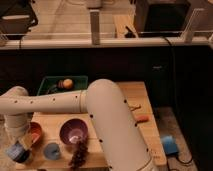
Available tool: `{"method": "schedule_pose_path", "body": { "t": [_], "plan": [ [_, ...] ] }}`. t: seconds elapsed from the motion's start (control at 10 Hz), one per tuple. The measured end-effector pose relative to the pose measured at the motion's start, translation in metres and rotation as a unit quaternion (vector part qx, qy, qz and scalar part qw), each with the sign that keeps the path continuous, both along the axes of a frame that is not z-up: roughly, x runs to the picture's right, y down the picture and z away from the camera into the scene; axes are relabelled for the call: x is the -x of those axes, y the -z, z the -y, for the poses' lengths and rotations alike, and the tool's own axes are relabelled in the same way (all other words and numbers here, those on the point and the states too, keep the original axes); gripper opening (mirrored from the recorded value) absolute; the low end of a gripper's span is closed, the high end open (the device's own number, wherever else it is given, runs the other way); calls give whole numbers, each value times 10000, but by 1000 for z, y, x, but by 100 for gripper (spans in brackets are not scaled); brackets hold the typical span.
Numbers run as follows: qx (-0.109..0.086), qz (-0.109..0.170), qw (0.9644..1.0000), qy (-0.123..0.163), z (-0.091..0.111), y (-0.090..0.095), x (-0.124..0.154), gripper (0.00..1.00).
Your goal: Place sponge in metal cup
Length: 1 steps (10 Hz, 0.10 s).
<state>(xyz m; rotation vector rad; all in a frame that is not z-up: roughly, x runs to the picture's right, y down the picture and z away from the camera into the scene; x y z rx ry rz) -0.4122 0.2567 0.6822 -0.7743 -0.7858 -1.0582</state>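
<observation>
My gripper (19, 146) hangs from the white arm (55, 102) at the table's front left corner. It is shut on the sponge (14, 149), a small light-blue block at its tip. Right under the sponge sits a small dark, shiny round shape that looks like the metal cup (22, 157), mostly hidden by the sponge and gripper. The sponge is at the cup's mouth; I cannot tell whether it is inside.
An orange bowl (36, 130) is beside the gripper. A purple bowl (74, 132), a light-blue cup (51, 151) and dark grapes (78, 153) lie to its right. A green bin (55, 84) holds an orange fruit (66, 83). A blue object (169, 145) lies on the floor.
</observation>
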Motion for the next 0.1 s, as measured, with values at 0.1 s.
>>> {"method": "schedule_pose_path", "body": {
  "t": [0.1],
  "plan": [
    [5, 46, 10000, 59, -3, 4, 0, 0]
  ]
}}
